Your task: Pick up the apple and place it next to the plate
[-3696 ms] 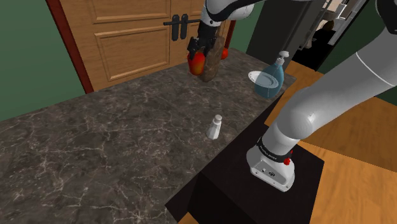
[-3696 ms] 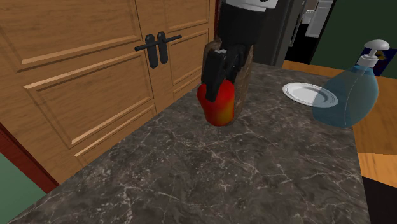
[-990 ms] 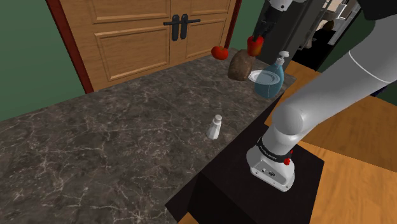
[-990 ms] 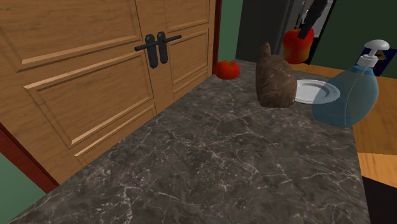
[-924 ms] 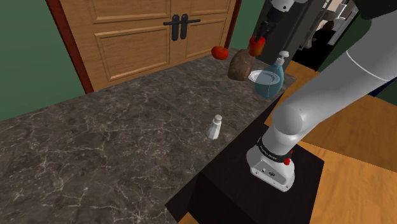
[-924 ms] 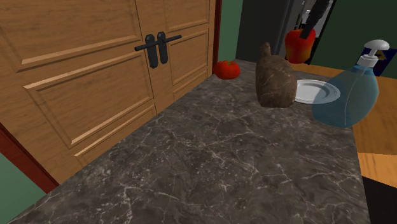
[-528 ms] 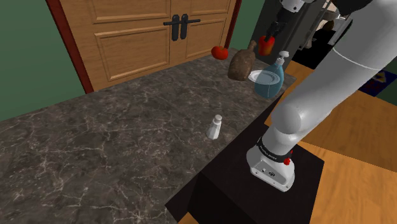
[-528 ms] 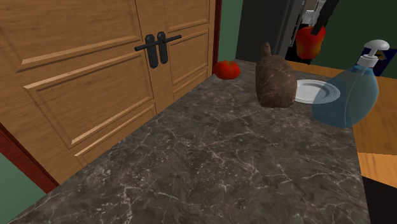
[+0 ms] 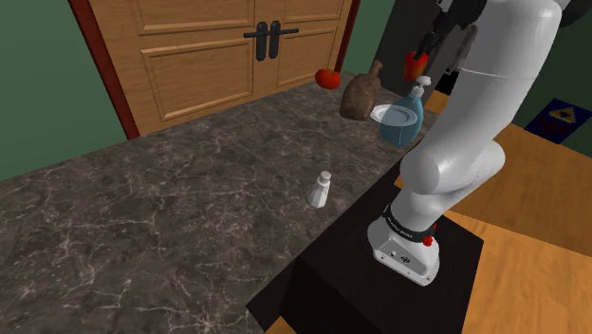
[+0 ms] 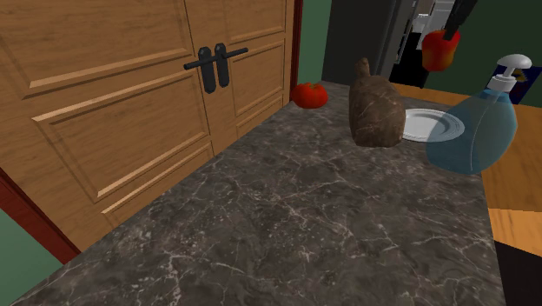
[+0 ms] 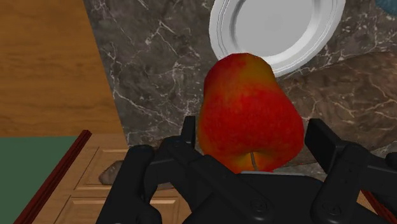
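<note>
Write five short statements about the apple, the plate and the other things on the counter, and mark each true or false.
1. The gripper is shut on the apple. True.
2. The apple rests on the white plate. False: it hangs in the air in the gripper, touching neither plate nor counter.
3. A red tomato lies on the counter close to the wooden doors. True.
4. The blue soap bottle lies on its side. False: it stands upright, pump on top, beside the plate.
5. The small white shaker stands on the plate. False: it stands alone on the counter, far from the plate.
</note>
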Tool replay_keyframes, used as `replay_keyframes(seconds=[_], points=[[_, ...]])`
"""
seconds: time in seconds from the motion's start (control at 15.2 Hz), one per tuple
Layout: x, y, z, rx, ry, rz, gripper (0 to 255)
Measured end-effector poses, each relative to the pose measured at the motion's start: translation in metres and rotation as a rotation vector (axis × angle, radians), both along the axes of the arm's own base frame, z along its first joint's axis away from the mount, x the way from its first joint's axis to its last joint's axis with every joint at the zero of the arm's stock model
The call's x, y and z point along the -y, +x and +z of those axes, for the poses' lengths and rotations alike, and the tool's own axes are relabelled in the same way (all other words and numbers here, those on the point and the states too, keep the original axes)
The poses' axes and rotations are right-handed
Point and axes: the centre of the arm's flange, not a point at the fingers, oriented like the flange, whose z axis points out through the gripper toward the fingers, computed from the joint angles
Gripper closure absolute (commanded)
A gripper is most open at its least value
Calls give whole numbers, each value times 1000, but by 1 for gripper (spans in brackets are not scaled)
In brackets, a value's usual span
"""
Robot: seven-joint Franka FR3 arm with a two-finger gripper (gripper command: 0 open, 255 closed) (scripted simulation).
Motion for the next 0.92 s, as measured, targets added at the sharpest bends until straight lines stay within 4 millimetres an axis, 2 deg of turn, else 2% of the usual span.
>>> replay_keyframes(seconds=[0.26, 0.53, 0.66, 0.92], points=[[48, -17, 0, 0, -1, 0, 255], [105, -36, -3, 1, -2, 1, 255], [116, -41, -9, 1, 1, 2, 255], [118, -44, -29, 1, 1, 3, 255]])
